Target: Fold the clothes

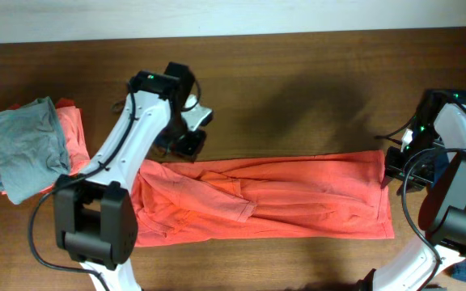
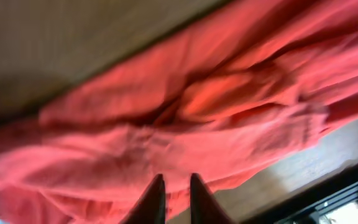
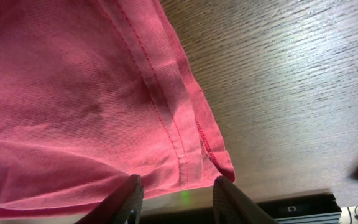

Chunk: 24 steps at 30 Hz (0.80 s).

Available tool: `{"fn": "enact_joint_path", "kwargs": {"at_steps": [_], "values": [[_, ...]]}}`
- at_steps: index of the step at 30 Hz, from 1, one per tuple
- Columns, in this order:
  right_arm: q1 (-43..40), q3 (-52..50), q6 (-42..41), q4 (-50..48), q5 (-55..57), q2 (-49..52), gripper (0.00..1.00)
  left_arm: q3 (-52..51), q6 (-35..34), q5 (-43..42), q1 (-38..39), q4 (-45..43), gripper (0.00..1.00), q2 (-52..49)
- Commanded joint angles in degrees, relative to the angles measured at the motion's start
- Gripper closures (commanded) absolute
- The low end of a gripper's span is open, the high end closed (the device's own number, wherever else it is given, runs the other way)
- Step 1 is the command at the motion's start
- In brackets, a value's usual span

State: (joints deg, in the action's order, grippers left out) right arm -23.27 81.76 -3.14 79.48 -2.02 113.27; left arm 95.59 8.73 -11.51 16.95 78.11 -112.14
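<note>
Orange-red cotton, the shirt (image 1: 281,198) lay on the bench (image 1: 298,89) as one long rumpled band. Its long axis ran from the left fingers (image 2: 156,202) across to the right fingers (image 3: 129,200), with one arm at each end. The left fingers stood at the band's far edge near its own end, the cloth spreading ahead of and below their tips. They were drawn close with only a slit between them, and the blurred wrist view did not show whether any fold was nipped there. The right fingers were part open and held nothing. The stitched hem (image 3: 173,124) and its corner lay just ahead of them, with bare wood off to the side. Judging from this, each arm was nearer its own end, and the coming fold would likely turn on the left fingers closing on the cloth at their end. A grey shirt (image 1: 27,145) sat well beyond the left fingers, away from the band. No print, label or lettering could be read in any view.
</note>
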Motion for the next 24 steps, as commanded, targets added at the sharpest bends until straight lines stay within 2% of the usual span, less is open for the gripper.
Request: {"fn": "enact_joint_path", "kwargs": {"at_steps": [1, 2, 5, 7, 10, 16, 24], "values": [[-0.33, 0.76, -0.26, 0.24, -0.76, -1.6, 0.58, -4.81, -3.34, 1.73, -1.01, 0.55, 0.71, -1.22], [-0.33, 0.76, -0.26, 0.24, -0.79, -1.6, 0.58, -5.42, -4.31, 2.62, -1.16, 0.48, 0.68, -1.22], [-0.33, 0.76, -0.26, 0.26, -0.79, -1.6, 0.58, -6.95, -10.73, 10.43, -2.01, -1.05, 0.67, -1.22], [-0.33, 0.76, -0.26, 0.26, -0.79, -1.6, 0.58, -7.3, -13.81, 13.42, -2.86, -2.6, 0.62, -1.22], [-0.33, 0.76, -0.26, 0.26, -0.79, -1.6, 0.58, -7.43, -14.58, 13.49, -4.52, -4.48, 0.56, -1.4], [-0.33, 0.76, -0.26, 0.24, -0.79, -1.6, 0.58, -7.45, -17.97, 13.46, -8.41, -6.8, 0.56, -1.55], [-0.33, 0.76, -0.26, 0.24, -0.79, -1.6, 0.58, -7.45, -18.36, 13.77, -9.62, -9.11, 0.55, -2.45]]}}
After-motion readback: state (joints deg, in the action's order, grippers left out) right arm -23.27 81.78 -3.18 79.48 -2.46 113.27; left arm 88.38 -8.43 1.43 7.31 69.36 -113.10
